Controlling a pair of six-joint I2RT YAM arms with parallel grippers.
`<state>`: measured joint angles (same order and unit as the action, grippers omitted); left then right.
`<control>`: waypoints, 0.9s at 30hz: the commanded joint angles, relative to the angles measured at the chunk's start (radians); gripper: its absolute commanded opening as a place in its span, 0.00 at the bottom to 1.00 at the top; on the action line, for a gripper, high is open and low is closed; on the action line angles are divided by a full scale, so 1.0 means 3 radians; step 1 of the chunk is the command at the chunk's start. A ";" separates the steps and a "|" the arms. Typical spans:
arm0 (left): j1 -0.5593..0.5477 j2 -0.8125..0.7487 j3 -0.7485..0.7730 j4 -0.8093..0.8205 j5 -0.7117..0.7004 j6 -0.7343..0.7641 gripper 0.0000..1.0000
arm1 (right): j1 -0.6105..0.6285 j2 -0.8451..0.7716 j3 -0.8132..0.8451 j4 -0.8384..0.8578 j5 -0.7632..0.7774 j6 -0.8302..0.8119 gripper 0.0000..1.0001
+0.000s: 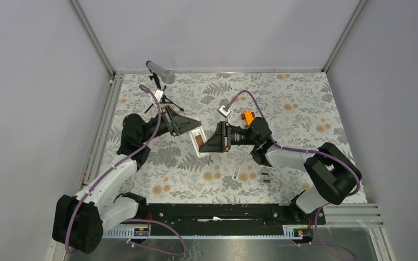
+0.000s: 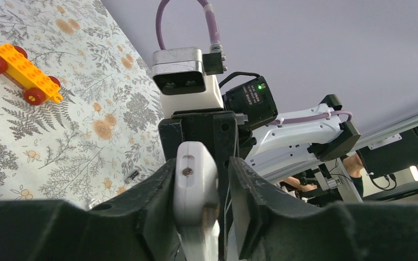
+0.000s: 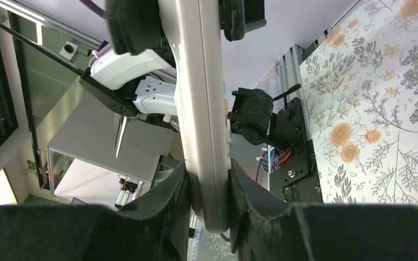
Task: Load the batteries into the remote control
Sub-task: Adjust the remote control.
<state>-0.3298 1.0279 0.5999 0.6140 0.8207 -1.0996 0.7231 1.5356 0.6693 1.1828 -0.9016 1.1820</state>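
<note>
Task barely started, by my read. Remote control (image 1: 197,139) is off the desk (image 1: 305,98), held in the air over its middle, one end in the right arm's grasp, the other between the left arm's open fingers. Left fingers (image 2: 152,201) are open around one narrow end of it, and the left wrist view shows the white end loosely between both pads. Right fingers (image 3: 166,206) are clamped on the other end, with the remote running edge-on up through that view. In the top view the remote's upward side shows a brownish recess inside a white frame, probably the open battery bay, though it is too small to be sure. Both batteries (image 1: 264,174) lie on the desk toward the near edge, right of middle, close together, well apart from the remote, and neither arm is touching them. A small flat white cover (image 1: 236,173) lies just left of them, so the cover looks to be off already. An orange toy car (image 1: 246,116) sits behind the right arm, not involved. Left to do: pick up each battery, seat both in the bay, likely refit the cover.
</note>
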 commanded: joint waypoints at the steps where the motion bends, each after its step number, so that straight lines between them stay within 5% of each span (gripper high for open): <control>1: 0.0011 -0.0030 0.0073 0.0146 0.0149 0.0090 0.45 | -0.0008 -0.0008 0.0099 -0.0044 0.0045 -0.0026 0.09; 7: 0.0011 -0.0057 0.0050 0.0156 0.0216 0.0096 0.37 | -0.0009 0.0027 0.0142 -0.0037 0.0041 -0.0016 0.10; 18: -0.0037 0.0035 0.0094 0.0236 0.0353 0.0108 0.41 | -0.0009 0.0051 0.0181 -0.0056 0.0060 0.0021 0.11; 27: -0.0041 -0.0005 0.0105 0.0157 0.0179 0.0182 0.15 | -0.0015 0.0059 0.0148 -0.0068 0.0049 0.0018 0.14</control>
<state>-0.3328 1.0428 0.5995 0.5995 0.8719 -1.0718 0.7231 1.5421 0.6888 1.1496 -0.9028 1.1801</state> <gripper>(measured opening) 0.282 0.317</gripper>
